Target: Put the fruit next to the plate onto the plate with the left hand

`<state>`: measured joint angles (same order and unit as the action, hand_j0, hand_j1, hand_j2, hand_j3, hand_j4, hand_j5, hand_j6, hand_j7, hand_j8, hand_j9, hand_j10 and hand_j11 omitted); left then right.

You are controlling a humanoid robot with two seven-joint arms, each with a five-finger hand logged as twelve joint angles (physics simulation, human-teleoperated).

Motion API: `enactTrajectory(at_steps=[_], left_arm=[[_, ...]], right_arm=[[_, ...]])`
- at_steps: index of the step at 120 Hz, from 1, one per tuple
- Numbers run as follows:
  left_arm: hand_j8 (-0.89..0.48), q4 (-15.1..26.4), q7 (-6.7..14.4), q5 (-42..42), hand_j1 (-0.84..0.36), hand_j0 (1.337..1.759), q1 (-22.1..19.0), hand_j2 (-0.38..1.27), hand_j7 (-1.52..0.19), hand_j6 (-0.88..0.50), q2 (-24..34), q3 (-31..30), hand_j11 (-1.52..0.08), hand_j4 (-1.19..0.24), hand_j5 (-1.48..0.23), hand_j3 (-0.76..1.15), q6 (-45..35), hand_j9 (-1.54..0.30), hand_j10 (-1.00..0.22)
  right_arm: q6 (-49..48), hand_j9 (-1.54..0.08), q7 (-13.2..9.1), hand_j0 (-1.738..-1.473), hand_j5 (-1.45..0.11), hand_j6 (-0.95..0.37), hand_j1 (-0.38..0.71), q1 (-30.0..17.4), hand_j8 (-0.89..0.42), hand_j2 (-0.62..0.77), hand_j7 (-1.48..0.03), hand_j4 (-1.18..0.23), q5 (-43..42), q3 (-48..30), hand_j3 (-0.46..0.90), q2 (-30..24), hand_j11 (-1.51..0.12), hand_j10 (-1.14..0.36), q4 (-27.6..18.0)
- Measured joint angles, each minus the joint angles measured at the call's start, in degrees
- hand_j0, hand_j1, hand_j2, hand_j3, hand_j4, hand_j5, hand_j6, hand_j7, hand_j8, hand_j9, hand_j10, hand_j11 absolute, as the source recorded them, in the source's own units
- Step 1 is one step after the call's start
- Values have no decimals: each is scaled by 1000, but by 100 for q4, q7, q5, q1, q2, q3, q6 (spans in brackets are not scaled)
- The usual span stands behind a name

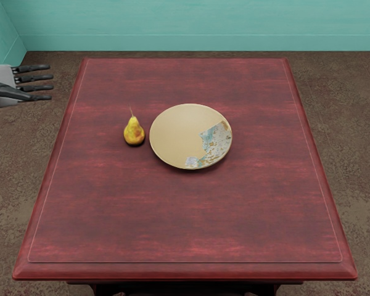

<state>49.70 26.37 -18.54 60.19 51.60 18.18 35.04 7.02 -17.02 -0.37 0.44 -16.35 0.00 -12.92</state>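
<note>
No writing, label, brand, number or sign could be read anywhere. The only marking was a mottled blue-grey patch (211, 145) on the plate (179, 132), and it formed no letters or figures.

Wall: plain teal (197, 24) across the top, with a corner at upper left.
Floor: brown, speckled (351, 105), on all sides of the table.
Table: dark red wood (185, 209), rectangular, with a moulded edge.
Light: even, soft.
</note>
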Motion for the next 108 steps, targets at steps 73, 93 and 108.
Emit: enactTrajectory(at_steps=[73, 93, 108], left_arm=[[-28, 226, 21, 4835, 317, 1658, 1197, 5, -35, -28, -2484, -26, -35, -28, -35, 0, -501, -35, -27], [-30, 309, -31, 5302, 315, 1658, 870, 6, -37, -30, -2734, -59, -37, -30, -37, 0, -1800, -37, -30], [-31, 319, -110, 5658, 314, 1658, 522, 6, -38, -31, -3129, -66, -38, -31, -38, 0, -2782, -38, -30]], right_arm=[[0, 0, 2, -1658, 0, 0, -349, 8, 0, 0, 0, 0, 0, -2, 0, 0, 0, 0, 0], [-2, 0, 0, -1658, 0, 0, -349, 11, 0, 0, 0, 0, 0, -3, 0, 0, 0, 0, 0], [-4, 0, 2, -1658, 0, 0, -349, 11, 0, 0, 0, 0, 0, -6, 0, 0, 0, 0, 0]])
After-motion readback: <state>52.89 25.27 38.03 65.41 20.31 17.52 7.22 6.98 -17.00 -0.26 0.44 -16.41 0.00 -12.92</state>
